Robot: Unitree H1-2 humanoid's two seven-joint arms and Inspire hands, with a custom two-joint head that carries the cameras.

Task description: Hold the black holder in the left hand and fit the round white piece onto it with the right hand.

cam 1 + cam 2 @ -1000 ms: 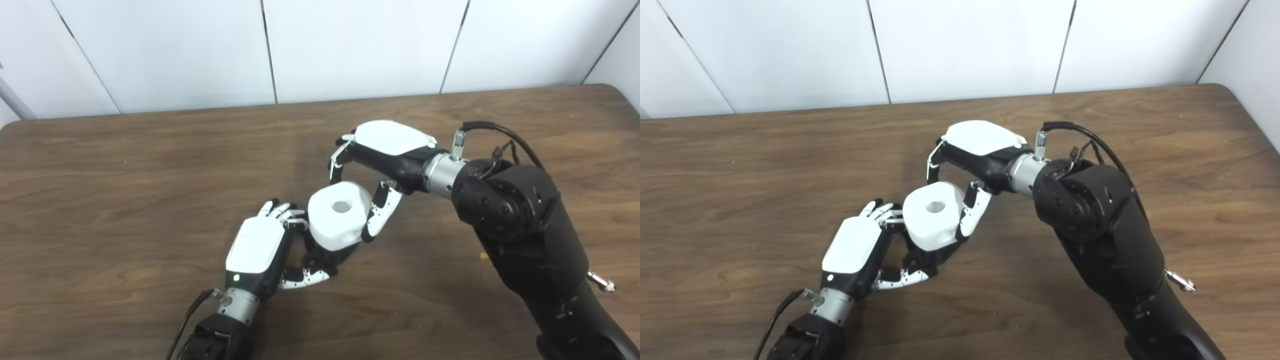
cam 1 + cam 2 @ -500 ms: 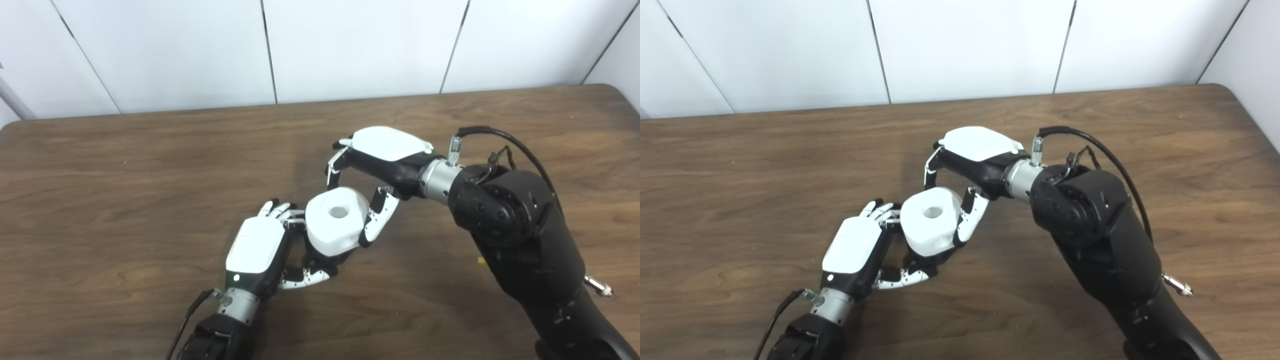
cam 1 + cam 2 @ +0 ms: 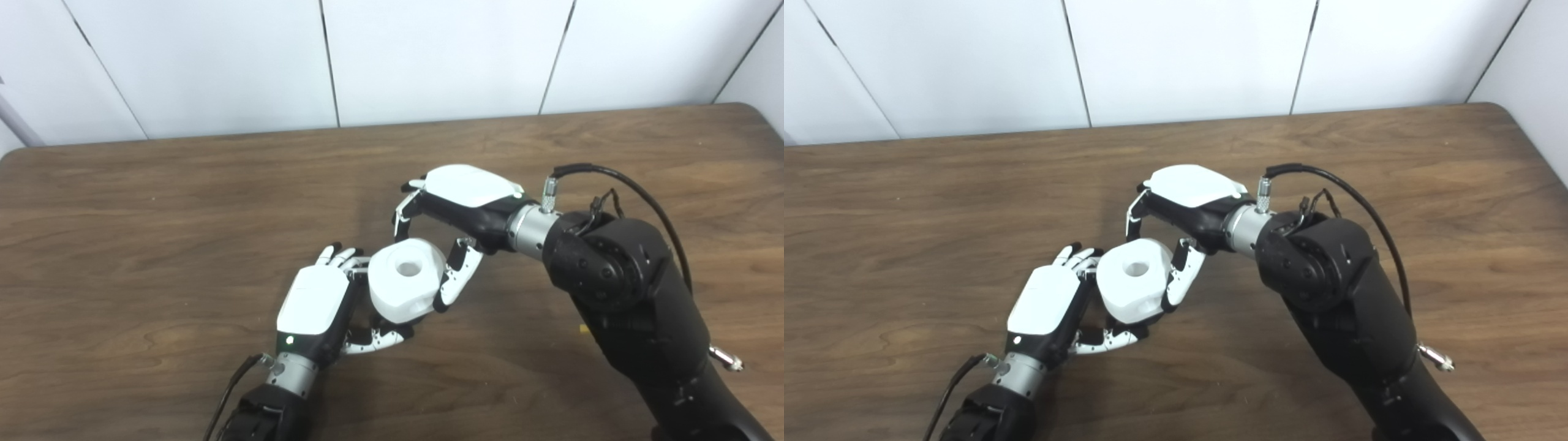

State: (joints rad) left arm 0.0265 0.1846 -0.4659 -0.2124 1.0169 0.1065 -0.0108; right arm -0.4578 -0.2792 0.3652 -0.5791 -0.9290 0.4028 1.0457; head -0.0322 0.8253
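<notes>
Item: round white piece, centre hole upward, gripped at its sides by the right hand; carried over the left hand, low above the wooden table. Black holder: mostly hidden beneath the piece, apparently enclosed by the curled left fingers. Step: seating. Hole is best kept level and centred over the holder; pressure applied straight down, the left grip kept firm.

Both head cameras look steeply down at the desk from close above, facing the wall; side by side, they share nearly the whole scene.
</notes>
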